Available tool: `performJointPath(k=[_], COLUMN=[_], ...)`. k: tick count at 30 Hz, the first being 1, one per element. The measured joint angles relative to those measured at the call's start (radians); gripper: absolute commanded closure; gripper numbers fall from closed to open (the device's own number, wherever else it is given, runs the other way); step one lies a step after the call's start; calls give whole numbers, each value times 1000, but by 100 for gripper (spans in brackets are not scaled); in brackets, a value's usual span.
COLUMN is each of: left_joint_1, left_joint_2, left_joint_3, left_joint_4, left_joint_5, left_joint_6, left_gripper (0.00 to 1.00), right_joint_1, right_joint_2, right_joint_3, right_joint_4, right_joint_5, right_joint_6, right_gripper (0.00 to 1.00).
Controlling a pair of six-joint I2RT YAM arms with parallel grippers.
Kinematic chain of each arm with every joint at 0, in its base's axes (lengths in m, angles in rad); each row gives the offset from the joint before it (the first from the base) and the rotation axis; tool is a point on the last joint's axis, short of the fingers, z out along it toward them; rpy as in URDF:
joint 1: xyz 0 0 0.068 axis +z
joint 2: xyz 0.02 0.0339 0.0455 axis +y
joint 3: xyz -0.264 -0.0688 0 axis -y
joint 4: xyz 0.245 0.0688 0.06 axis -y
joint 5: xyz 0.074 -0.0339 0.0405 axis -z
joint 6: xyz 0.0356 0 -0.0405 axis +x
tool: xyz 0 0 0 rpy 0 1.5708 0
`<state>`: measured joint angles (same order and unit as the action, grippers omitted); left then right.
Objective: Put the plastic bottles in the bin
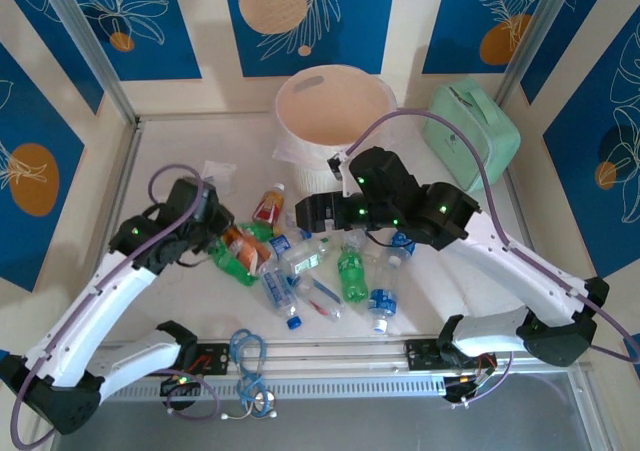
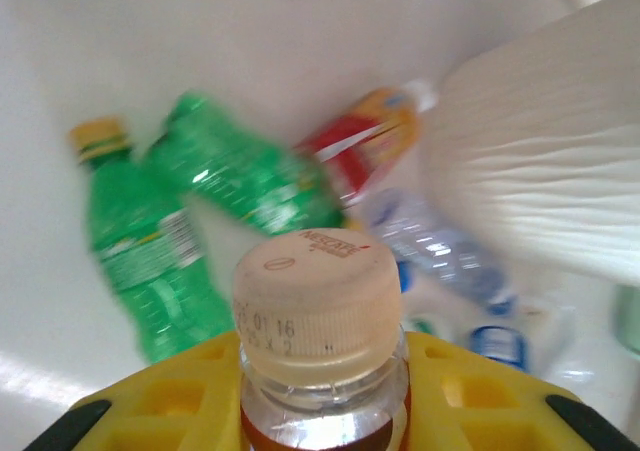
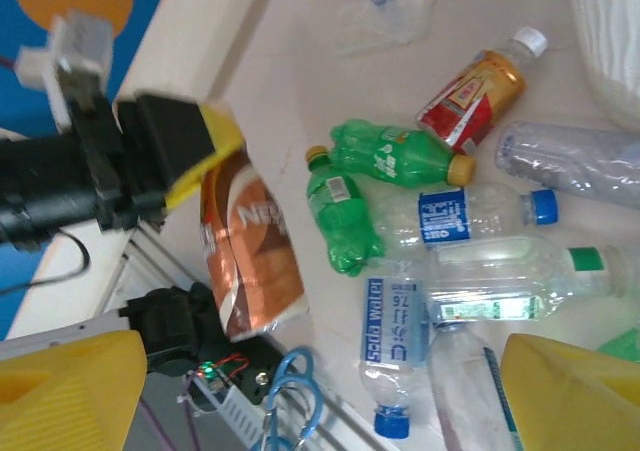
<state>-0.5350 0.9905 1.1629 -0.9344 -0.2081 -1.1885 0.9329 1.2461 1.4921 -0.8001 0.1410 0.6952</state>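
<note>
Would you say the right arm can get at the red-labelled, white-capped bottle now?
Probably yes: the right gripper is open, and the red-labelled bottle lies uncovered, with nothing resting on it.

The table is a smooth white board with a faint sheen. Lower centre of the overhead view, the clear bottles are thin glossy plastic, crumpled and dented. The green ones are just as shiny. The left gripper has matt yellow plastic fingers, moulded with pockets. The orange-label bottle wears a glossy film label, and its cap is dull cream plastic, ribbed. The bin looks like matt plastic, its liner filmy and wrinkled. The case is smooth and matt. The rail is bare grey metal.
</note>
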Motion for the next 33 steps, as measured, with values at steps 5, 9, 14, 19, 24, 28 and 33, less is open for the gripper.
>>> performJointPath(k=[5,9,14,19,24,28,33], left_joint_1=[21,31,31,32,32,31,17], left_joint_2=[190,375,591,813,997,1078,1090], left_joint_3=[306,531,749,938,1072,1127,1130], left_joint_4=[143,272,408,494,502,476,424], left_joint_5=[5,31,71,112,126,126,125], left_joint_6=[122,170,177,167,149,148,168], left_gripper=[73,73,73,74,74,73,58], right_joint_1=[-72,-132,-201,-247,-256,-288,-350], right_joint_2=[-91,-194,-303,-340,-356,-379,-394], right_joint_3=[-54,-127,-235,-329,-400,-425,-473], right_joint_4=[4,-13,-77,-151,-195,-235,-275], right_joint_5=[-1,48,100,119,122,130,137], right_joint_6=[30,77,156,218,256,279,294], right_gripper=[6,6,6,6,6,6,6])
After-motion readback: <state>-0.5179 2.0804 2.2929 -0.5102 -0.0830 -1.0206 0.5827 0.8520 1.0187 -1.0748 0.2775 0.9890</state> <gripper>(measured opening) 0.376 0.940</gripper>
